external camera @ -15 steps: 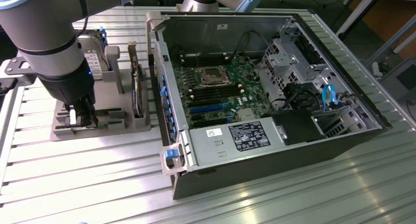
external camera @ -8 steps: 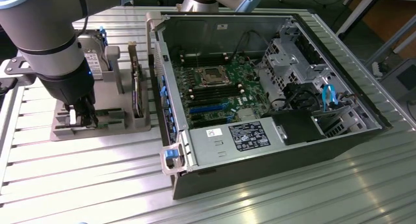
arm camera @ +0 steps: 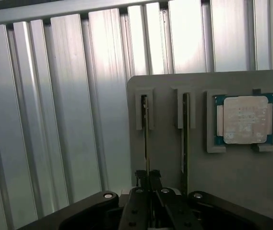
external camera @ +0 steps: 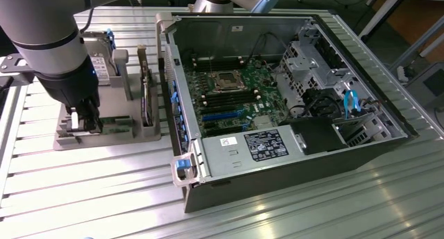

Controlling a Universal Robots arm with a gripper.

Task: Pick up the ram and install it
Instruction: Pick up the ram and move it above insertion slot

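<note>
The ram (arm camera: 146,127) stands on edge in a slot of the grey holder (arm camera: 232,177), seen as a thin dark strip. My gripper (arm camera: 148,181) is down over that slot with its fingers (arm camera: 140,191) pinched on the stick's middle. A second thin stick (arm camera: 185,127) stands in the neighbouring slot, untouched. In the exterior view my gripper (external camera: 82,124) hangs low over the holder (external camera: 104,139) at the exterior view's left, beside the open computer case (external camera: 291,36). The motherboard (external camera: 239,93) with its long black memory slots (external camera: 222,100) lies inside the case.
A square silver processor (arm camera: 244,120) lies in a recess of the holder past the second stick. An upright expansion card (external camera: 144,91) stands in the holder between my gripper and the case wall. The table (external camera: 90,197) is ribbed aluminium. Drive cages and cables fill the case's right side.
</note>
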